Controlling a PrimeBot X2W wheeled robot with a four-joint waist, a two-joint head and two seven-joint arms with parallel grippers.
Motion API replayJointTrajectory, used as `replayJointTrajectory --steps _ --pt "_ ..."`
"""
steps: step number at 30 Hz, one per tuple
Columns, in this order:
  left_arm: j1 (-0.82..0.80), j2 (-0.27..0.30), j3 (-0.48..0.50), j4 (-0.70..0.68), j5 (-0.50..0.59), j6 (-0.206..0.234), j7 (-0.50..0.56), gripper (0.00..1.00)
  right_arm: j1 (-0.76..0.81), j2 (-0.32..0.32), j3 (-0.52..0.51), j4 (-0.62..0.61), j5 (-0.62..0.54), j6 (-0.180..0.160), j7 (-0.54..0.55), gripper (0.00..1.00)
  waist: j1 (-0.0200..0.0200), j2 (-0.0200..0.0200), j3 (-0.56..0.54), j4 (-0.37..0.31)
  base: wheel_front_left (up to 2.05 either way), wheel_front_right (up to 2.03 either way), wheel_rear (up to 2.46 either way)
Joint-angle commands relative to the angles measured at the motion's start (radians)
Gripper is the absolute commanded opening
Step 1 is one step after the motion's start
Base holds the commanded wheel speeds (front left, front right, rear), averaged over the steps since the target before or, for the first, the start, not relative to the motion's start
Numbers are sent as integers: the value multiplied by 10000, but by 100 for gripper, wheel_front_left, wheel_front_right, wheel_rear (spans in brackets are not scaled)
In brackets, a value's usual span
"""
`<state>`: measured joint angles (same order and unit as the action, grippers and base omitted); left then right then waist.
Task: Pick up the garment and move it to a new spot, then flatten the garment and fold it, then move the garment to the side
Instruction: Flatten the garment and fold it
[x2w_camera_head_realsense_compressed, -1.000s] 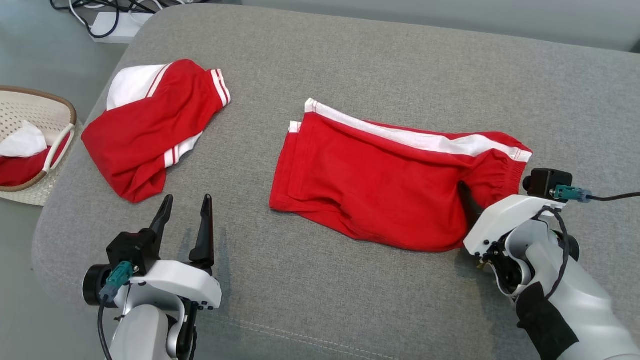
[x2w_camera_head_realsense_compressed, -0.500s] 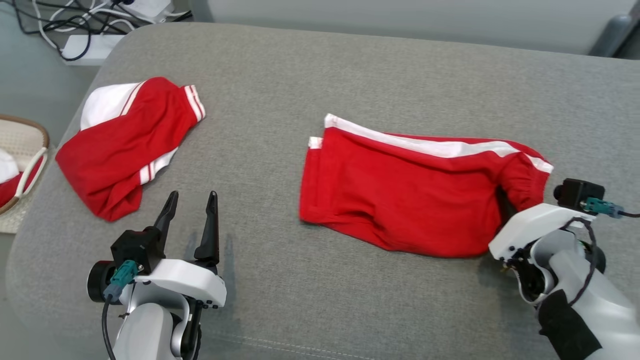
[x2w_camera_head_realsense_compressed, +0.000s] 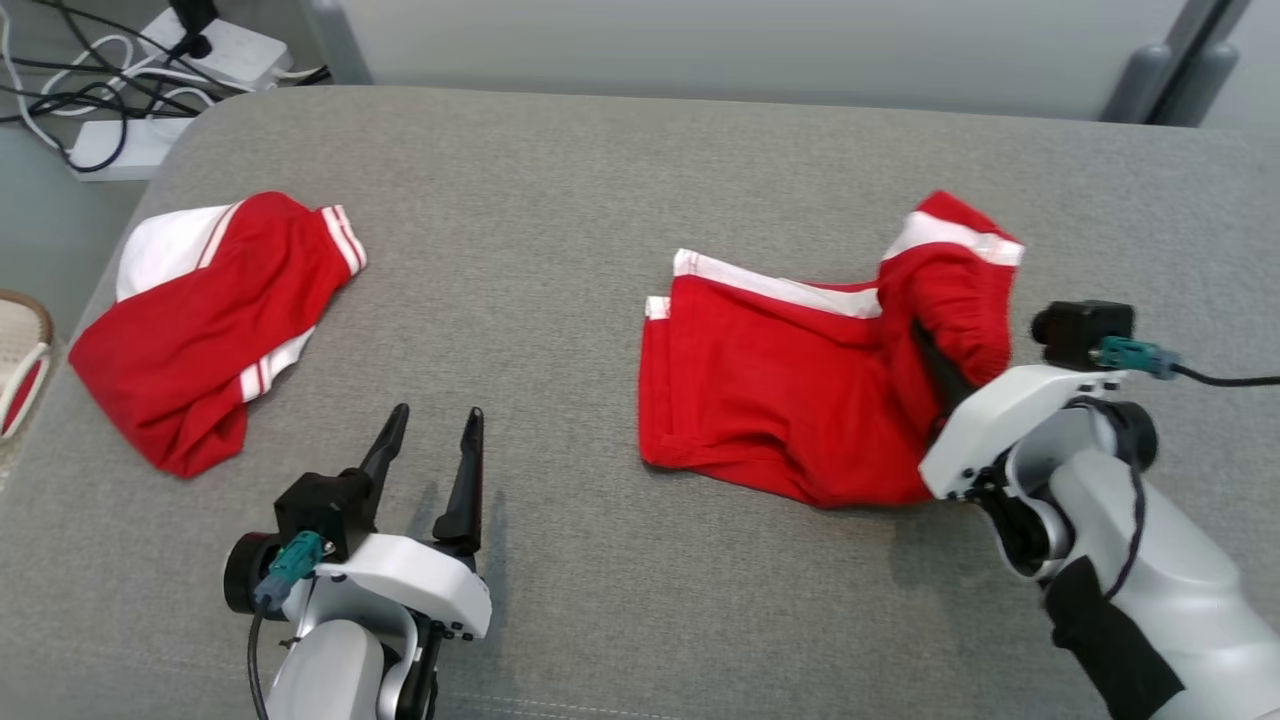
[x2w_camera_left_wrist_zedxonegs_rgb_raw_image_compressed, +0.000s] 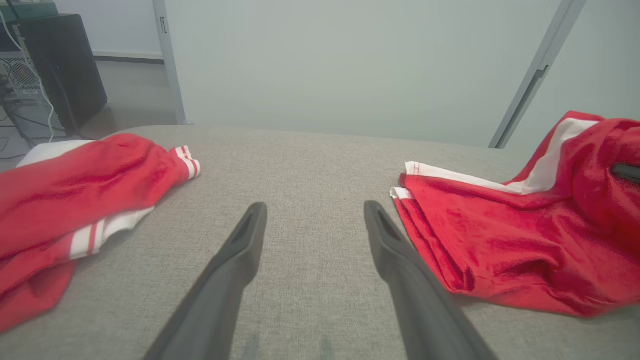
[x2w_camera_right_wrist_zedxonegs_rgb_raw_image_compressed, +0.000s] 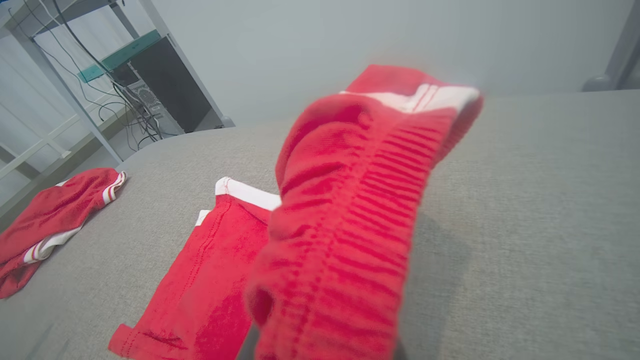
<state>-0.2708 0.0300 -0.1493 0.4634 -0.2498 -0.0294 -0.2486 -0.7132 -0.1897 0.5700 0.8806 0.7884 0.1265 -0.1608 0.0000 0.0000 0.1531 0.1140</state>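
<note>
My right gripper (x2w_camera_head_realsense_compressed: 938, 365), centre right of the head view, is clamped on the raised waistband (x2w_camera_head_realsense_compressed: 960, 290) of the red shorts (x2w_camera_head_realsense_compressed: 770, 400). My left gripper (x2w_camera_head_realsense_compressed: 435, 425), lower left, gapes empty. I'd carry the waistband slowly toward frame left, square onto the hems (x2w_camera_head_realsense_compressed: 660, 380).

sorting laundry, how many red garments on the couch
2. The left garment lies at far left; the right garment is pinched by the right gripper. More may be hidden in the basket.
</note>
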Motion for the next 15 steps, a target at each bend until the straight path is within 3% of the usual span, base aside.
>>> replayJointTrajectory --steps 1,7,10,11,15 --pt "-157 203 128 -202 -132 59 -132 100 -160 218 361 -440 -105 42 164 0 0 0 -35 196 0 0 0" --pt "-164 203 -586 -196 -447 106 -132 100 -308 604 949 -146 -443 42 559 2 0 0 -53 1018 0 0 0" --pt "-150 203 -966 -214 -635 156 -132 100 -442 743 959 350 -572 42 556 34 0 0 6 1515 0 0 0" --pt "-139 203 -1059 -210 -700 191 -132 100 -499 778 915 551 -607 42 541 100 0 0 31 1664 0 0 0" --pt "-108 203 -1239 -263 -890 306 -132 100 -910 870 691 1219 -916 42 106 100 0 0 137 2064 0 0 0"
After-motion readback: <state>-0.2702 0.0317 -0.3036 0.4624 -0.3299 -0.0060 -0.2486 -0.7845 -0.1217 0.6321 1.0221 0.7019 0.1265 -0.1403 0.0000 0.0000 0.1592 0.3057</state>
